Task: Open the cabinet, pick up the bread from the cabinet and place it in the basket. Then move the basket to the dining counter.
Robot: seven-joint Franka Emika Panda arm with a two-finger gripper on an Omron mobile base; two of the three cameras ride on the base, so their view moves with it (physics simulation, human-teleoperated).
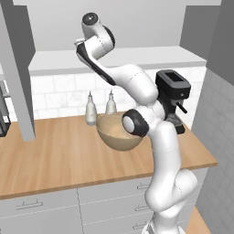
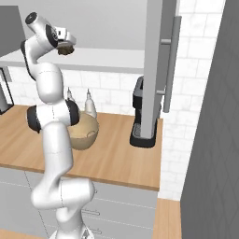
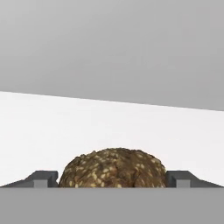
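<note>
While the arm reaches up and forward from the base, I see its upper links folded high, with the hand level with the white shelf [image 2: 107, 59] of the open cabinet [image 1: 114, 59]. From the right base camera the gripper [image 2: 66, 48] sits at the front edge of that shelf, with the dark brown bread [image 2: 66, 49] right at its tip. The hand camera gives me what the base cameras cannot: the bread [image 3: 112, 169] lies on the shelf between the two fingertips [image 3: 41, 179], one on each side, and the jaws stand spread wide. Whether the fingers touch the loaf I cannot tell. From the left base camera the arm's own links cover the hand, but I get the basket [image 1: 116, 132] on the wooden counter [image 1: 55, 155] below, with two white bottles [image 1: 91, 109] just behind it and a black coffee machine [image 1: 173, 98] to the right. On the right base camera the open cabinet door [image 2: 156, 65] hangs edge-on with its long bar handle [image 2: 171, 65], in front of the coffee machine.
</note>
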